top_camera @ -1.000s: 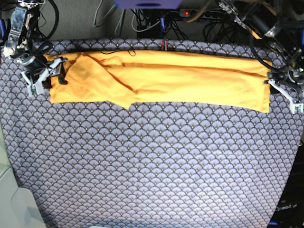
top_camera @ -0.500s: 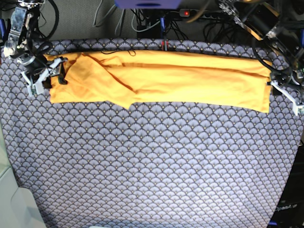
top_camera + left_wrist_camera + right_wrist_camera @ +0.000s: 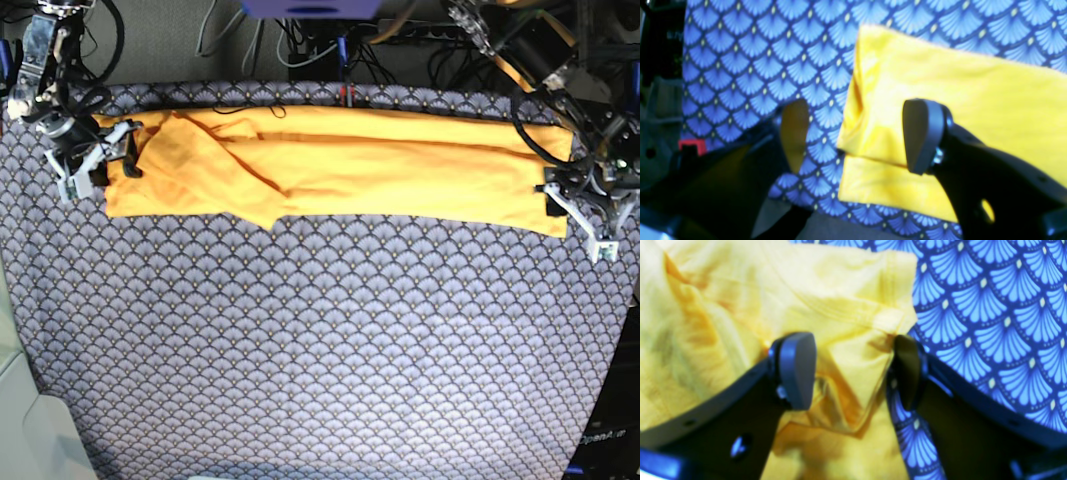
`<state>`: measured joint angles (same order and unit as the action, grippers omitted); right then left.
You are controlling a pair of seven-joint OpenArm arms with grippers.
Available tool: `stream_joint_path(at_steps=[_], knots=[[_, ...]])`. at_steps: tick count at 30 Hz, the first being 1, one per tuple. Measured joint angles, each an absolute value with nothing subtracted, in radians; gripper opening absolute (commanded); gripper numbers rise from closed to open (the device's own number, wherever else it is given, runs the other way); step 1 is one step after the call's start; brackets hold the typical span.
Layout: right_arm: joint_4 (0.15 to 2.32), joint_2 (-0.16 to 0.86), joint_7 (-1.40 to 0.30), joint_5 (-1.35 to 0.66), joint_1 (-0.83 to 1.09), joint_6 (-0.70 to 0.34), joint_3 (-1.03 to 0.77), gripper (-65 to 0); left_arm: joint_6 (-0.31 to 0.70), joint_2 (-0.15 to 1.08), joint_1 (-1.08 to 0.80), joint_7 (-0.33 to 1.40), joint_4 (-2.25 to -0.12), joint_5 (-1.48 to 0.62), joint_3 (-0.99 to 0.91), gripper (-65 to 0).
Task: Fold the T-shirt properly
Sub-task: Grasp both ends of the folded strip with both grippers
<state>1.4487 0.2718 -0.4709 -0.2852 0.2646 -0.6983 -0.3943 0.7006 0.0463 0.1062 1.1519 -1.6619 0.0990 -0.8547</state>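
- Blue-grey scallop-patterned cloth (image 3: 320,360) covers the whole worktop, and nearly all of it on the near side of the T-shirt is bare — room enough, I judge, to bring a fold down or across.
- Yellow-orange and soft, the T-shirt (image 3: 340,170) lies as a long band along the far edge of that cloth, already doubled lengthwise, with a diagonal crease and a bunched part toward its sleeve end. My reading is that the step in hand is taking both short ends for the crosswise fold.
- At the bunched end of the T-shirt, the right gripper (image 3: 853,370) stands wide with a hemmed corner of fabric between its jaws; one jaw looks to touch the cloth of the shirt, yet nothing is pinched. To do this well it should close on every layer of that corner, not just the top ply.
- At the T-shirt's opposite, squarer end, the left gripper (image 3: 853,133) is also wide — one finger over the yellow fabric, the other over the patterned cloth, the shirt's edge lying between them. It should go low enough to catch the lower layer that shows under the fold, while leaving the patterned cloth behind.
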Motion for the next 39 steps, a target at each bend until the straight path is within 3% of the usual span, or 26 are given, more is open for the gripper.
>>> stream_joint_path(at_steps=[39], knots=[[1.451,0.279,-0.467,-0.286,0.261,-0.694,-0.360,-26.9,0.697,0.116,0.114,0.985,-1.341,0.084,-0.926,-22.3]])
